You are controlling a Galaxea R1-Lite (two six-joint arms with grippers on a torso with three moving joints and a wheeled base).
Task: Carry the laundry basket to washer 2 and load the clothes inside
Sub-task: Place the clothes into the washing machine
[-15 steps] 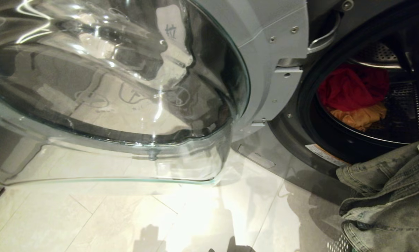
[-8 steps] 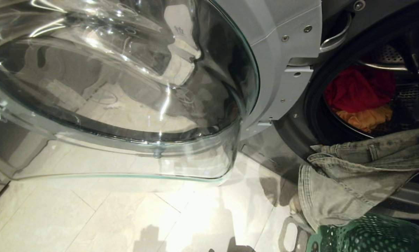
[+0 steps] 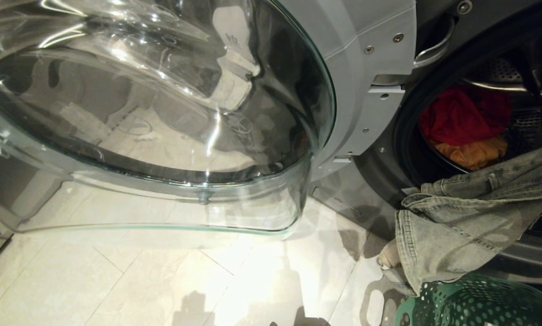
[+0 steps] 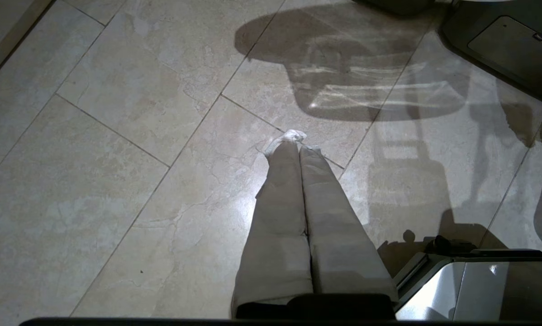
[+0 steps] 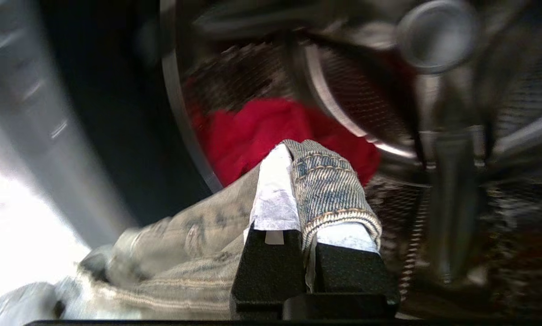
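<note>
Washer 2's drum mouth (image 3: 404, 136) stands open at the right of the head view. A red garment (image 3: 461, 117) and an orange one (image 3: 474, 154) lie inside the drum. Grey-blue jeans (image 3: 461, 222) hang across the lower lip of the mouth, above the green perforated laundry basket (image 3: 470, 303). In the right wrist view my right gripper (image 5: 293, 151) is shut on a fold of the jeans (image 5: 185, 244), right in front of the drum with the red garment (image 5: 253, 131) behind it. My left gripper (image 4: 293, 138) is shut and empty, hanging over the floor tiles.
The washer's round glass door (image 3: 162, 113) swings wide open and fills the left and middle of the head view. Pale floor tiles (image 3: 162, 280) lie below it. The grey hinge bracket (image 3: 370, 90) sits between the door and the drum mouth.
The camera shifted slightly early on. The jeans have come up out of the basket, and their held end has risen to the right toward the drum mouth. The left arm has not moved.
</note>
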